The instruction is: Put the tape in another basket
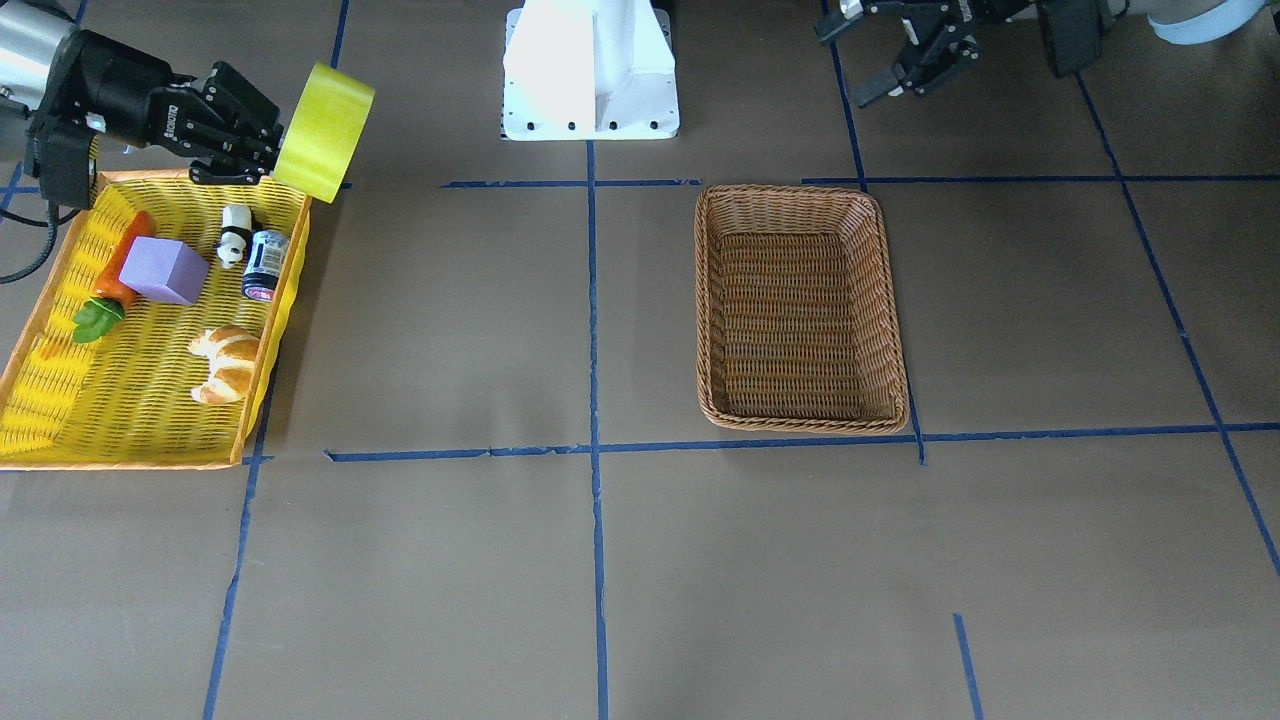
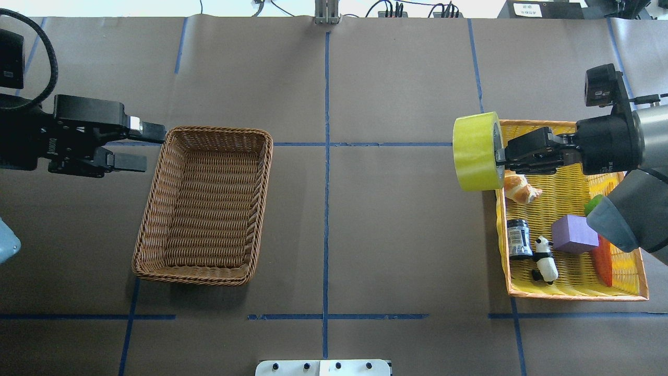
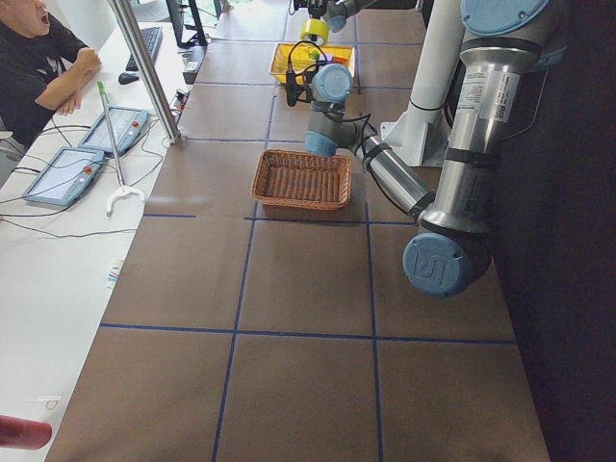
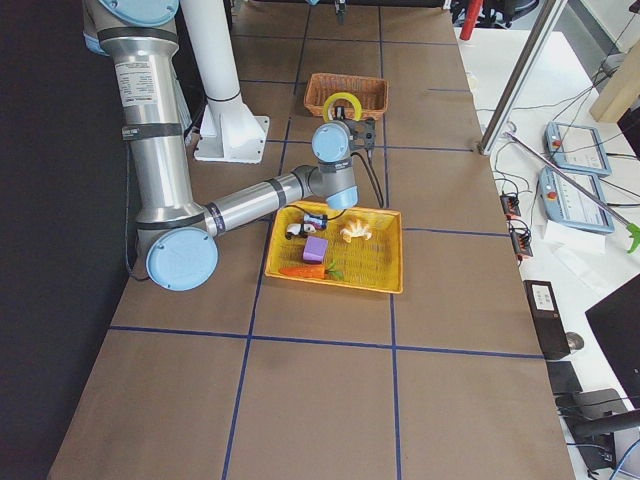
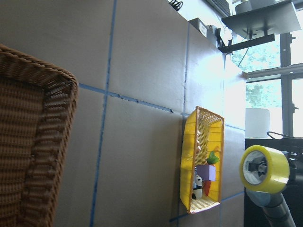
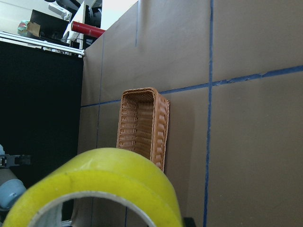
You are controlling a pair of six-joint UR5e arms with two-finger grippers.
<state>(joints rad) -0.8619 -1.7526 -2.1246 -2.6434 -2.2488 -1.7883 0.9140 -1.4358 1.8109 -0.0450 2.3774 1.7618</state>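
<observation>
the left gripper hangs with fingers spread and empty, just beside the brown wicker basket. well apart to the right, the right gripper clamps the yellow-green tape roll aloft at the edge of the yellow tray.

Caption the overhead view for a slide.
Right end effector holds the tape at the yellow tray's edge; the empty basket waits beside the open left end effector.

Silver arms, blue joint caps, black left gripper and right gripper.
</observation>
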